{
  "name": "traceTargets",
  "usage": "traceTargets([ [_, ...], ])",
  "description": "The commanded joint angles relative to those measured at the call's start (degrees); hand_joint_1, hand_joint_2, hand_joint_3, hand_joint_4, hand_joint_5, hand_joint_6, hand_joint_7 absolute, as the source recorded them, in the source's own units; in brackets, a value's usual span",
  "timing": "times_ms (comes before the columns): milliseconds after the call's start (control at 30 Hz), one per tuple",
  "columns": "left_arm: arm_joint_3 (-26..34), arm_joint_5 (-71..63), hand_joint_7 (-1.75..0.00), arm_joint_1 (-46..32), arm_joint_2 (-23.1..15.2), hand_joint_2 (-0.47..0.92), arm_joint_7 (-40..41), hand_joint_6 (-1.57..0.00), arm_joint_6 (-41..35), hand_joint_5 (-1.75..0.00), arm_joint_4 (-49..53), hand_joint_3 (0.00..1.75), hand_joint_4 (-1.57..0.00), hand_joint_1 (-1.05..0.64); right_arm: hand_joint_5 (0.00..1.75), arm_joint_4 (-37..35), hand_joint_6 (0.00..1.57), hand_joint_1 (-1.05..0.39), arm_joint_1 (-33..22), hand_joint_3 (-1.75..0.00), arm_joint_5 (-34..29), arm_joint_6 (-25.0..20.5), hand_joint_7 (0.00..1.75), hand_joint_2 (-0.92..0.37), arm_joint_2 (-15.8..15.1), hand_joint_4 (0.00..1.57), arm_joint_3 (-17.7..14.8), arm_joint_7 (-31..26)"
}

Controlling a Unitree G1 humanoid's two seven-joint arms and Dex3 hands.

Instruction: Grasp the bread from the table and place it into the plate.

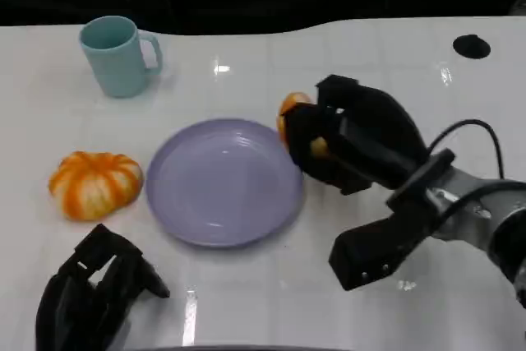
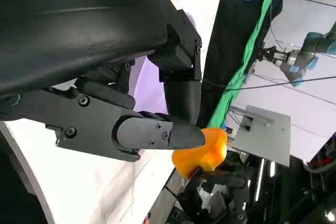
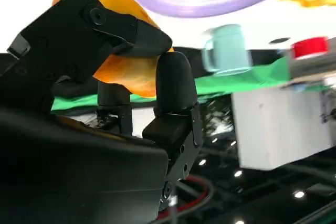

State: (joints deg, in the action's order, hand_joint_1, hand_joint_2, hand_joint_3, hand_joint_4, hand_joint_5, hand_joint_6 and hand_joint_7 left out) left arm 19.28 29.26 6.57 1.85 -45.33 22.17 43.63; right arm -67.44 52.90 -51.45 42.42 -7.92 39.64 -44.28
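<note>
One bread (image 1: pixel 293 113), one plate (image 1: pixel 222 182), one mug (image 1: pixel 117 56), one pumpkin (image 1: pixel 94 184), two hands: left (image 1: pixel 94 292), right (image 1: pixel 353 144).

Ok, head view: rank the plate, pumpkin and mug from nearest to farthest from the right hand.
From the right hand, which grips the bread:
1. Plate, just beside the hand, toward the table's middle.
2. Mug, at the far left of the table.
3. Pumpkin, beyond the plate on the left, near the left hand.
</note>
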Motion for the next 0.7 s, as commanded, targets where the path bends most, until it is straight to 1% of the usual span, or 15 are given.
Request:
traceTargets([
  [33,0.2,-0.3,-1.50,-0.6,-0.7,0.92,0.3,-0.51,0.3,-1.75,-0.5,0.25,-0.63,-0.58,1.75,0.7,0.64,-0.22,2.3,-1.16,1.8,1.5,1.75,-0.46,2.4,0.89,-0.7,3.5],
  [133,0.1,-0.3,-1.50,-0.8,-0.7,0.92,0.4,-0.51,-0.1,-1.75,-0.8,0.25,-0.63,-0.58,1.75,0.4,0.66,-0.23,3.0,-1.15,2.8,1.5,1.75,-0.46,4.4,0.90,-1.3,6.5],
  [200,0.1,-0.3,-1.50,-0.9,-0.7,0.92,0.4,-0.51,0.0,-1.75,-0.9,0.25,-0.63,-0.58,1.75,0.4,0.67,-0.22,3.5,-1.15,3.1,0.5,1.75,-0.44,5.9,0.91,-1.4,8.7],
  [433,-0.3,-0.9,-1.50,-1.8,-0.5,0.92,1.8,-0.51,0.1,-1.75,-2.2,0.26,-0.62,-0.58,1.75,-0.6,0.69,-0.20,4.7,-1.15,3.6,-1.4,1.75,-0.43,10.2,0.92,-1.2,11.9],
  [500,-0.4,-0.9,-1.50,-2.0,-0.7,0.92,1.6,-0.50,-0.3,-1.75,-2.6,0.26,-0.61,-0.58,1.75,-1.2,0.70,-0.20,5.1,-1.15,3.1,-3.1,1.75,-0.42,11.9,0.93,-0.8,11.4],
  [567,-0.6,-0.8,-1.50,-2.1,-0.8,0.92,1.5,-0.50,-0.6,-1.75,-2.8,0.26,-0.61,-0.58,1.75,-1.7,0.71,-0.20,5.3,-1.16,2.7,-4.0,1.75,-0.42,12.7,0.94,-0.6,10.8],
  [667,-0.6,-0.7,-1.50,-2.2,-0.8,0.92,1.7,-0.51,-0.9,-1.75,-2.8,0.23,-0.61,-0.58,1.75,-3.0,0.72,-0.17,5.5,-1.15,0.1,-9.6,1.75,-0.41,15.2,0.97,1.0,4.3],
  [700,-0.7,-0.8,-1.50,-2.3,-0.8,0.92,1.9,-0.51,-0.8,-1.75,-3.0,0.23,-0.61,-0.59,1.75,-3.5,0.72,-0.16,5.7,-1.15,-0.4,-11.1,1.75,-0.41,16.0,0.97,1.3,3.0],
])
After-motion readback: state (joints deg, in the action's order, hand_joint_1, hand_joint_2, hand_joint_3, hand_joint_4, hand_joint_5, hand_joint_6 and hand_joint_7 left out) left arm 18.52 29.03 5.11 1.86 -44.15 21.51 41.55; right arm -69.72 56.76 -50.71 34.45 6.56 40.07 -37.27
